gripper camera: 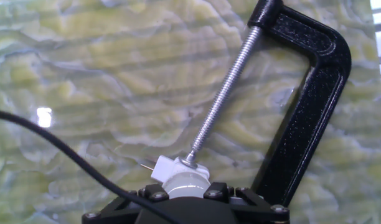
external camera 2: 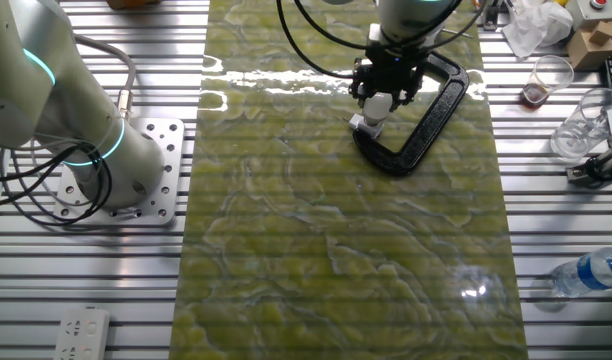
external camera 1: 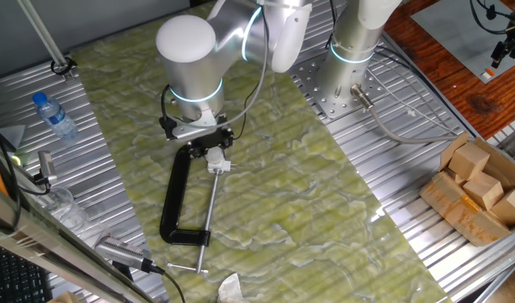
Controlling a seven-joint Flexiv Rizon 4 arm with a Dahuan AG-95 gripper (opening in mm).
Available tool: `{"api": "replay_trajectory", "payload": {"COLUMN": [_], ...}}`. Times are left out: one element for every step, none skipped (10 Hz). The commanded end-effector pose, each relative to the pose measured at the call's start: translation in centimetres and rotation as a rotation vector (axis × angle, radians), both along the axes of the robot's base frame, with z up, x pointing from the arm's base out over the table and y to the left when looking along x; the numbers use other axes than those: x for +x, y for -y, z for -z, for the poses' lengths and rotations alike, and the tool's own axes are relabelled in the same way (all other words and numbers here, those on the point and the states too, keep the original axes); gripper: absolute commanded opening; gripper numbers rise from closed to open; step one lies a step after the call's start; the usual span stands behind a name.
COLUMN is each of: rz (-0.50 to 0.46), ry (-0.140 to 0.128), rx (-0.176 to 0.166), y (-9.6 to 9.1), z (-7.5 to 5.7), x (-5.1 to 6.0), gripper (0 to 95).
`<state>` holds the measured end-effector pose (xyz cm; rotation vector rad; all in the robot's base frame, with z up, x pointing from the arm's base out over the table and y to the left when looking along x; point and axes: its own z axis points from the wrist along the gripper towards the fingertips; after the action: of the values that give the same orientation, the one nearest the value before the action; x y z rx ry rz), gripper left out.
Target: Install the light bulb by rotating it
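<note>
- Bulb first: the light bulb [gripper camera: 185,186] sits right at my claw [gripper camera: 185,198], its pale dome showing just above the black finger mounts in the hand view, seated against the small white socket block [gripper camera: 178,169] held by the black C-clamp [gripper camera: 305,106].
- My claw looks narrow and closed around the light bulb — though the finger pads themselves are hidden under the mount, so contact is my reading, not a plain sight.
- Turning should stay true to the bulb's own axis; the clamp's screw [gripper camera: 223,93] presses the block from the far side, so any sideways lean could lever the block loose.
- Grip ought to be light — enough to carry the twist, not enough to crush the glass.
- Cable [gripper camera: 60,149] crosses low in the hand view; I judge a long wrist turn could wind it.
- C-clamp lies flat on the green-marbled counter [external camera 2: 336,250], unanchored, so a stiff thread might drag it round.
</note>
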<state>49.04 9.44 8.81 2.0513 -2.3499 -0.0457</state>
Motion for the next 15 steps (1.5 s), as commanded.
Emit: {"api": "replay_trajectory", "payload": {"rz": [0.003,0.011,0.026,0.046,0.074,0.122,0.202,0.234,0.277,0.311,0.358,0.443,0.497,0.538,0.602], "ry": [-0.008,-0.004,-0.005,-0.006,-0.009,-0.008,-0.006,-0.009,-0.019,-0.023,-0.022,-0.021,-0.018,-0.019,-0.020], "rx": [0.000,-0.001,-0.004,-0.008,-0.010,-0.008,-0.007,-0.012,-0.014,-0.019,-0.020,-0.010,-0.010,-0.011,-0.020], "y": [0.07,0.07,0.07,0.06,0.06,0.05,0.06,0.06,0.06,0.06,0.06,0.06,0.06,0.06,0.06], "z": [0.07,0.07,0.07,0.05,0.02,-0.03,0.00,0.01,0.01,0.01,0.01,0.01,0.03,0.03,0.03], "x": [0.11,0.11,0.11,0.11,0.10,0.10,0.10,0.10,0.10,0.10,0.10,0.10,0.10,0.10,0.10], "gripper": [0.0,0.0,0.0,0.0,0.0,0.0,0.0,0.0,0.0,0.0,0.0,0.0,0.0,0.0,0.0]}}
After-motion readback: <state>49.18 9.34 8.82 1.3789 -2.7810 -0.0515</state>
